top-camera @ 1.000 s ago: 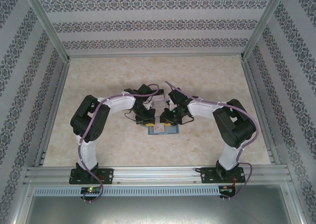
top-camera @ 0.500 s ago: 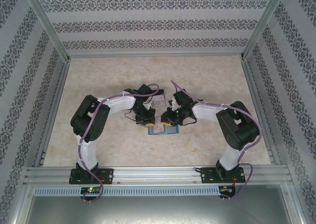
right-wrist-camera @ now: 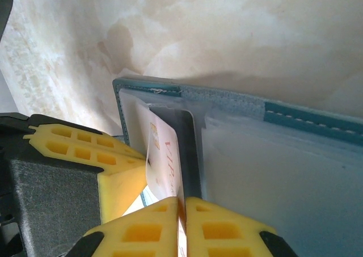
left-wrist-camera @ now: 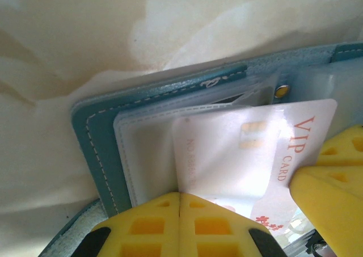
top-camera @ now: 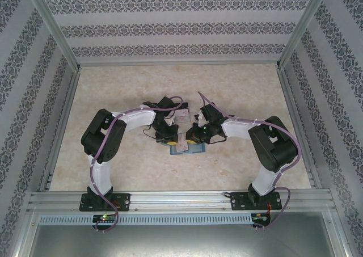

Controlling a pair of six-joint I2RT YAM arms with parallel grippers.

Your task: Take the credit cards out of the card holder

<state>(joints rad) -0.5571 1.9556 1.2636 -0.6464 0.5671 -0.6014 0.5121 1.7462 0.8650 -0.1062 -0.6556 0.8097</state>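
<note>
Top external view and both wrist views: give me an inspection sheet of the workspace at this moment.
Surface: pale marbled table, no marks seen.
Job's things: card holder lies open on the table; white VIP card appears partly out of its clear pocket.
Clutter: nothing seen.
Hands: right hand part open at the white VIP card; left hand shut at the pocket's edge, and what it pinches cannot be told.
Cables: purple cables run along both arms, above the work.
Surroundings: patterned walls and an aluminium frame.
</note>
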